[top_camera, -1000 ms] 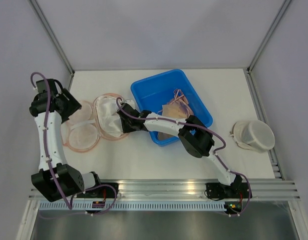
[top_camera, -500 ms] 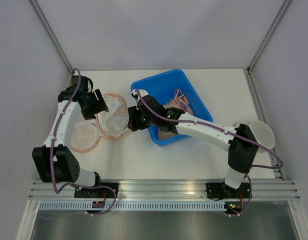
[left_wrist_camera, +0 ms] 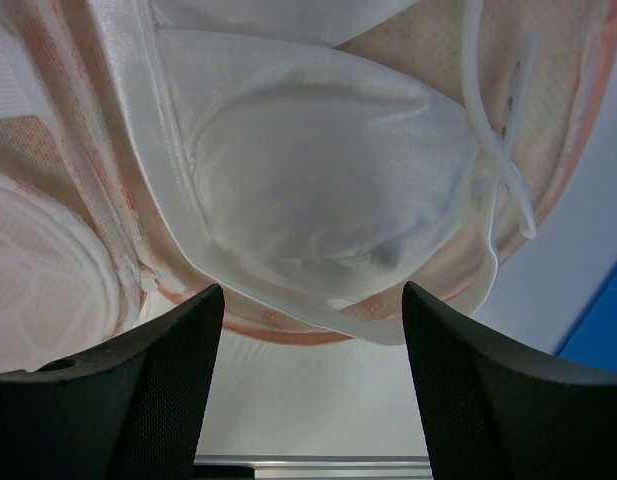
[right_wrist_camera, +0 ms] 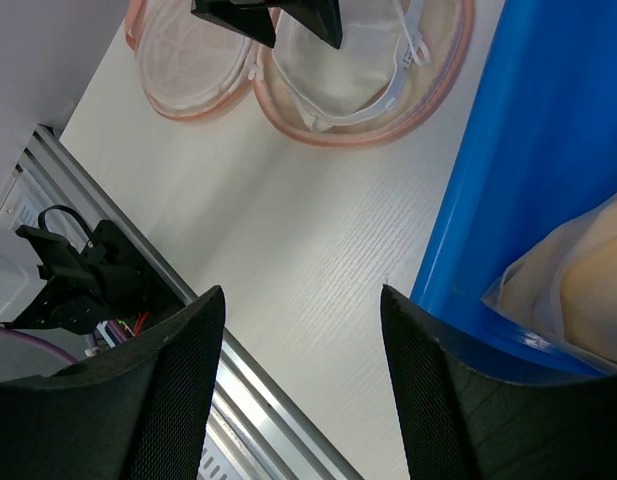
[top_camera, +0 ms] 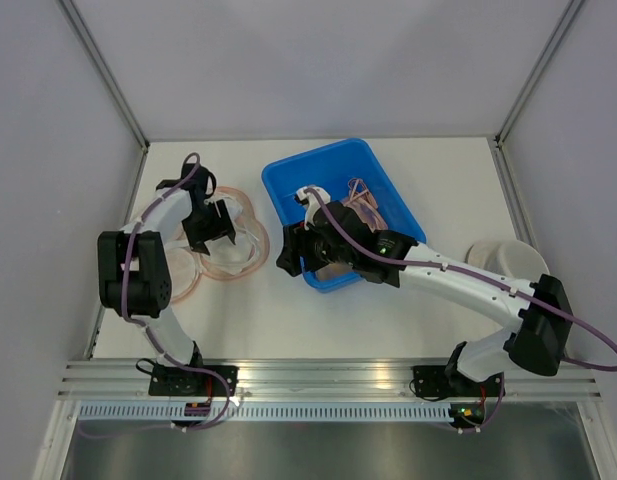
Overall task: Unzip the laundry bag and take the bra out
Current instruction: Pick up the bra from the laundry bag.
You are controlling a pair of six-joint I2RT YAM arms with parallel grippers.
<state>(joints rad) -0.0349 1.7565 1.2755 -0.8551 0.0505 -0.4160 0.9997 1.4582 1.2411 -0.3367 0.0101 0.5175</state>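
Since the laundry bag lies unzipped with the bra bare inside, my left gripper, spread empty just above it, should drop and pinch it, I judge; my right gripper gapes empty too.

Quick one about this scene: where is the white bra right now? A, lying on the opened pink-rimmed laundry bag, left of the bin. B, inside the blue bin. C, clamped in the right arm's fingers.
A: the white bra lies on the opened laundry bag on the table, left of the blue bin, and the right arm's fingers stand open with nothing between them.
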